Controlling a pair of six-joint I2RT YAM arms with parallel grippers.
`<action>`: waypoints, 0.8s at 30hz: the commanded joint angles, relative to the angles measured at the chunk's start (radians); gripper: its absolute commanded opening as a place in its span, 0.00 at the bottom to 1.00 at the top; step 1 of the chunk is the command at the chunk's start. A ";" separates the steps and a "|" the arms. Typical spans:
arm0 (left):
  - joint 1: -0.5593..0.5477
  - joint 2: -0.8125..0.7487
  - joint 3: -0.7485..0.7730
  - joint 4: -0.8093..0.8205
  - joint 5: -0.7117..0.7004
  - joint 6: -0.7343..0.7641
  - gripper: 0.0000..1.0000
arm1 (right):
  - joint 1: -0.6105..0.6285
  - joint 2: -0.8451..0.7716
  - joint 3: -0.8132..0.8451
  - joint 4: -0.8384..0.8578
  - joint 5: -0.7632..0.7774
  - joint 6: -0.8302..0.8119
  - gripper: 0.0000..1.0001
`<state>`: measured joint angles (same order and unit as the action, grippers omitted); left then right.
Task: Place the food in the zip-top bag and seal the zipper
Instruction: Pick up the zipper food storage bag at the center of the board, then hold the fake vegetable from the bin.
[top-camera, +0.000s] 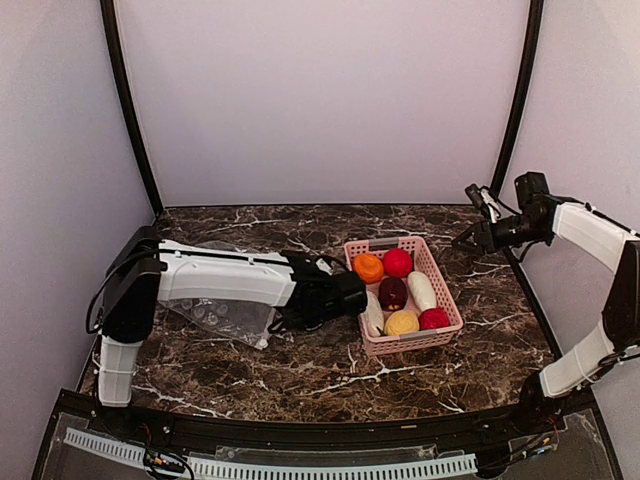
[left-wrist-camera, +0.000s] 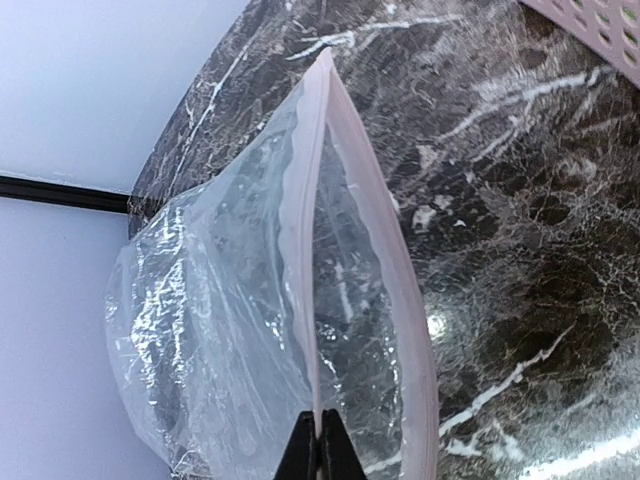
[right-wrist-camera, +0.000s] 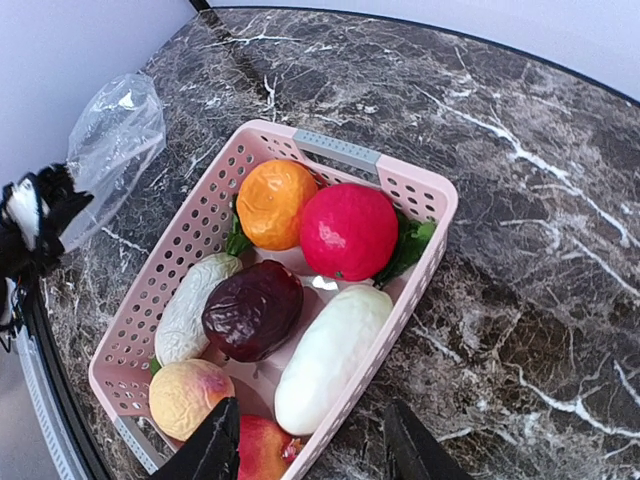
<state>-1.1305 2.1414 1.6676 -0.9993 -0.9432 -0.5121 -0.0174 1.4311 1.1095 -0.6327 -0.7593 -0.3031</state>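
With the left gripper pinched shut on the mouth edge of the clear floppy plastic zip-top bag at centre-left, the toy fruits and vegetables in the centre-frame pink plastic basket likely fall to the open-jawed right gripper, upper right.

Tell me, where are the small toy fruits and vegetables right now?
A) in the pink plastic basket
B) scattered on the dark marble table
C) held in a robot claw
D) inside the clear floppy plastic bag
A: the toy fruits and vegetables all sit inside the pink plastic basket, while the clear plastic bag holds nothing.
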 joint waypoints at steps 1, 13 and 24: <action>0.013 -0.213 -0.040 -0.007 0.062 0.052 0.01 | 0.077 -0.018 0.066 -0.057 0.037 -0.081 0.47; 0.042 -0.459 -0.191 0.172 0.219 0.076 0.01 | 0.350 0.090 0.127 -0.109 0.243 -0.135 0.51; 0.057 -0.610 -0.394 0.372 0.359 0.064 0.01 | 0.462 0.284 0.175 -0.133 0.390 -0.119 0.62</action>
<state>-1.0779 1.6051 1.3117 -0.6968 -0.6380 -0.4404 0.4305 1.6714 1.2491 -0.7513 -0.4324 -0.4294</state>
